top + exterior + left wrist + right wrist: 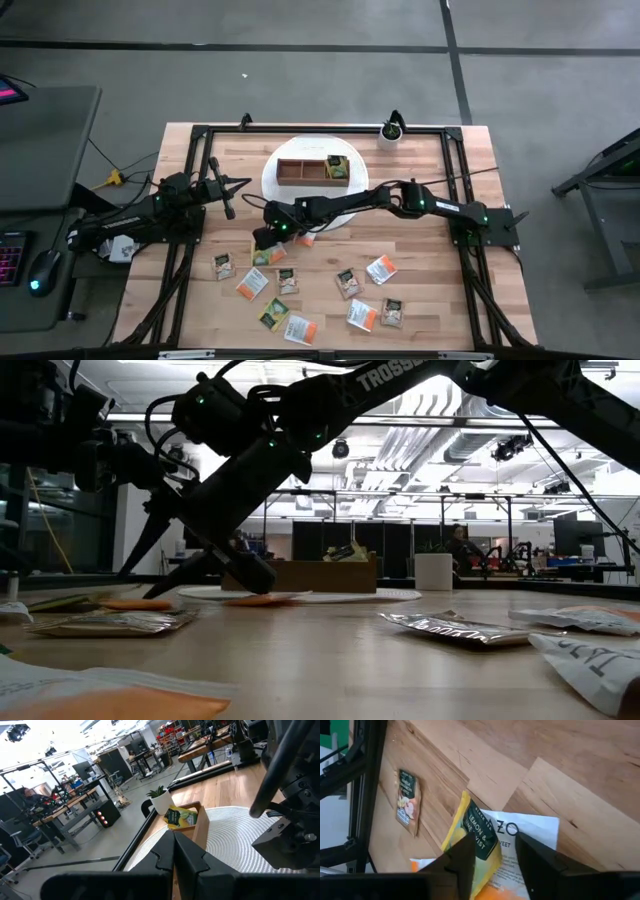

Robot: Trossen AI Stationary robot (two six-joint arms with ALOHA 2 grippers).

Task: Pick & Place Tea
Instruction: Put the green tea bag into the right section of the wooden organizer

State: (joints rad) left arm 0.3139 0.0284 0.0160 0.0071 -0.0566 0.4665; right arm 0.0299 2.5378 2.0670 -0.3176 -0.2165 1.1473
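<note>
We see a pale butcher-block table (430, 250) standing on a grey floor, with an open workshop of benches and ceiling lights showing behind it in the low view. The right gripper (492, 852) reaches low over the table's near-left middle, its two dark fingers parted around the upper edge of a green-yellow sachet (472, 837); only its wrist view shows this, and the lettering "Lemon &" on the packet, which overlaps a white-orange sachet (527, 837). From overhead the same right gripper (266, 238) simply covers that spot. Close by, more tea sachets (345, 283) lie flat and scattered across the front half of the table, small squares in green-yellow, white-orange and tan. Farther back, the wooden box (313, 170) sits on a round white mat (275, 165), one sachet standing in its right compartment. The left gripper (228, 205) hangs at the table's left edge, fingers closed together and empty.
</note>
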